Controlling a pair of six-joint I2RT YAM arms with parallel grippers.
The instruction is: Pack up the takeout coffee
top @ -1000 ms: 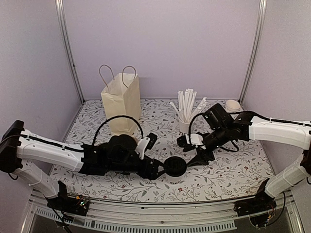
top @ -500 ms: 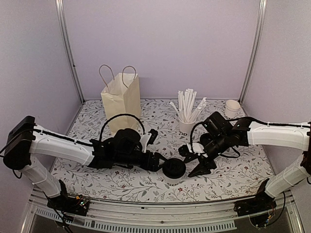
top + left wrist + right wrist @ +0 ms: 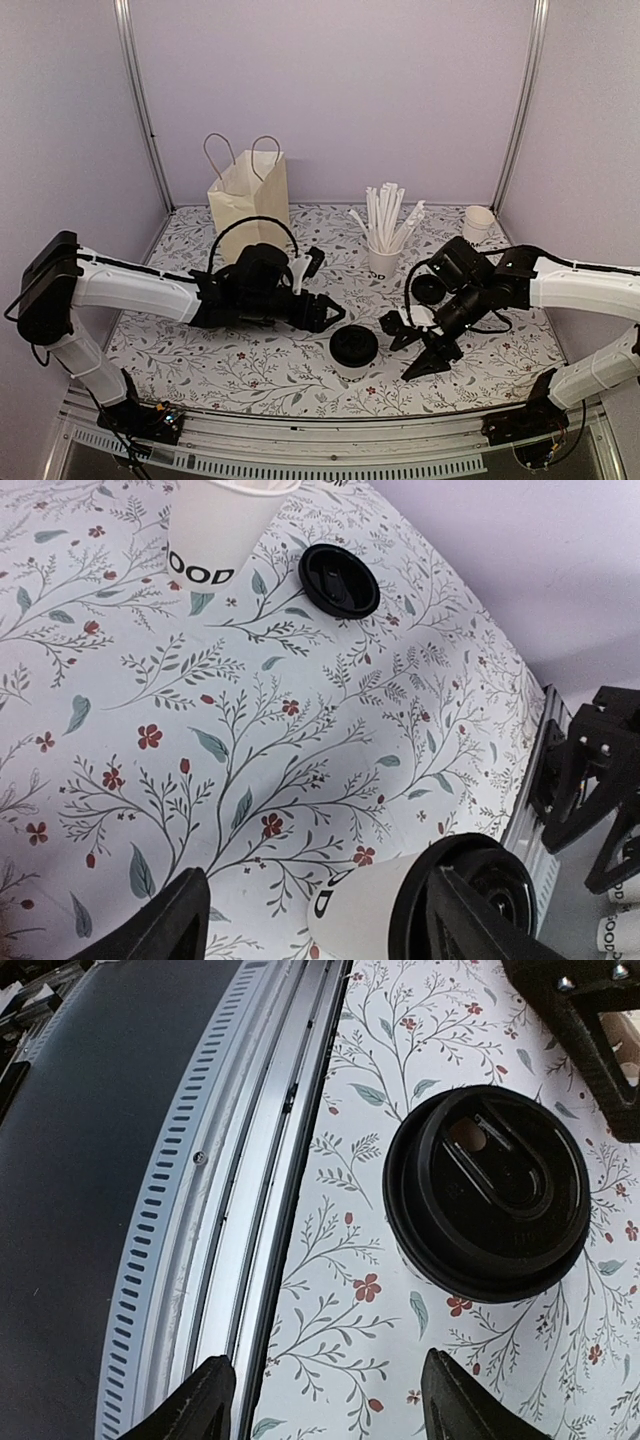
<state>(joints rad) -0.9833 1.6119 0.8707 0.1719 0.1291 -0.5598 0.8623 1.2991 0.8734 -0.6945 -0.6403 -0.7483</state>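
The takeout coffee (image 3: 354,346), a white paper cup with a black lid, stands upright near the table's front middle. My left gripper (image 3: 326,312) is open and empty, just left of and behind the cup, not touching it. In the left wrist view the cup (image 3: 365,908) shows low between my spread fingers, close to the right one; the gripper (image 3: 320,932) holds nothing. My right gripper (image 3: 402,348) is open and empty just right of the cup. In the right wrist view the black lid (image 3: 487,1190) lies ahead of my open gripper (image 3: 330,1410).
A cream paper bag (image 3: 250,208) with handles stands at the back left. A white cup full of straws (image 3: 384,232) stands mid-back; a stack of white cups (image 3: 478,222) is back right. A loose black lid (image 3: 338,580) lies by the straw cup (image 3: 215,535). The front rail (image 3: 250,1210) is close.
My left gripper has drawn back from the coffee cup. My right gripper has moved down toward the front edge. The cup stays standing.
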